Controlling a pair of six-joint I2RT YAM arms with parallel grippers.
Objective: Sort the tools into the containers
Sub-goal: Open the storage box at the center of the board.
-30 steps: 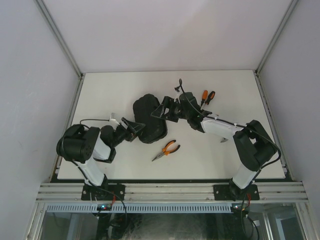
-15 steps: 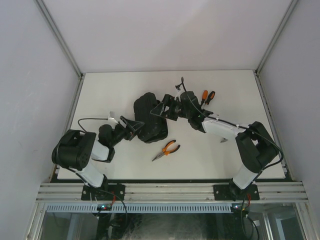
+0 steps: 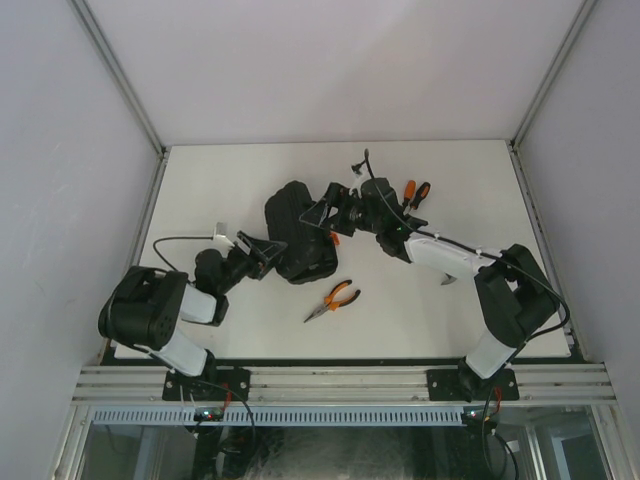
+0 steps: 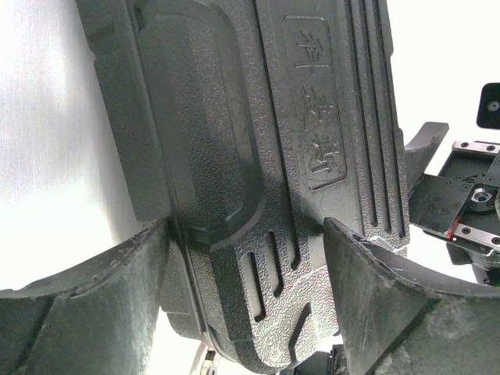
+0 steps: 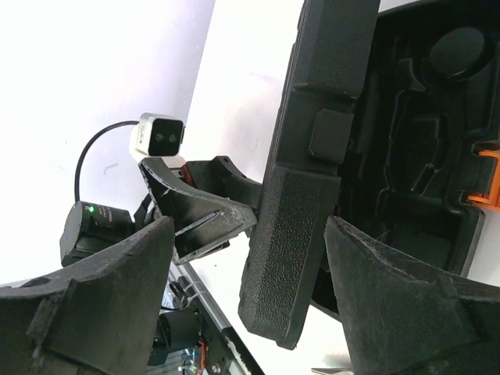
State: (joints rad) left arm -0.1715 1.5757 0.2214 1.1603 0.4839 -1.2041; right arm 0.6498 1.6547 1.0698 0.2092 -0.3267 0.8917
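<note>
The black tool case (image 3: 288, 212) lies mid-table with its lid tilted up. In the right wrist view the lid's edge (image 5: 301, 234) stands between the fingers of my open right gripper (image 5: 250, 234) with a gap on each side. The moulded slots (image 5: 406, 148) and orange latch (image 5: 488, 176) show to its right. My left gripper (image 4: 248, 234) is open around the case's near end (image 4: 234, 117), its left finger (image 4: 94, 297) against the case. Orange-handled pliers (image 3: 335, 298) lie in front of the case. Two screwdrivers (image 3: 412, 192) lie behind the right gripper (image 3: 322, 215).
The left gripper (image 3: 265, 255) sits at the case's left front and the right arm (image 3: 440, 255) stretches in from the right. White walls and metal rails (image 3: 130, 95) ring the table. A small grey tip (image 3: 447, 281) peeks out beside the right forearm.
My right gripper has risen a little at the case and the lid has come up, baring the orange latch. The left arm's elbow has swung left while its gripper stays at the case.
</note>
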